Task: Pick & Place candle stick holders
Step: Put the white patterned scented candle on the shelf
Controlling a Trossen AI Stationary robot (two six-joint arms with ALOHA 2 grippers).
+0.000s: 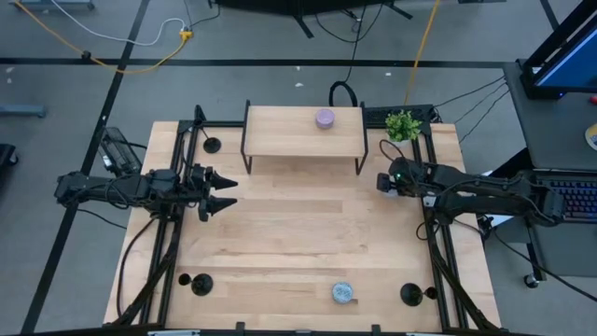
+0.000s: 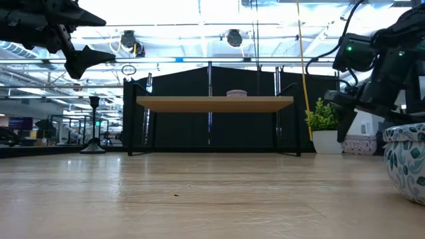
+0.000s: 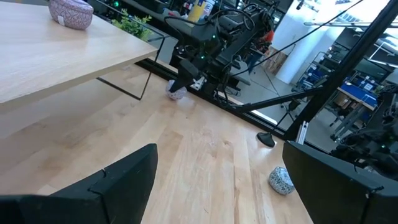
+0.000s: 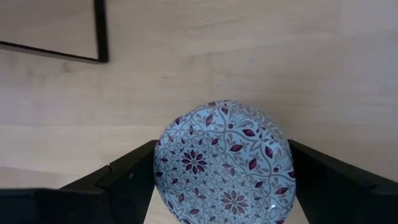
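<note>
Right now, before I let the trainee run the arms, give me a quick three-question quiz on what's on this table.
1. How many candle holders stand on the table?
2. True or false: the purple pot sits on the shelf.
3. What lies right under the right gripper? A) the plant B) a patterned pot C) a candle holder

Key:
1. Three: one by the shelf's left leg, two near the front corners.
2. True.
3. B, the patterned pot. The left gripper waits open at the left edge.
</note>
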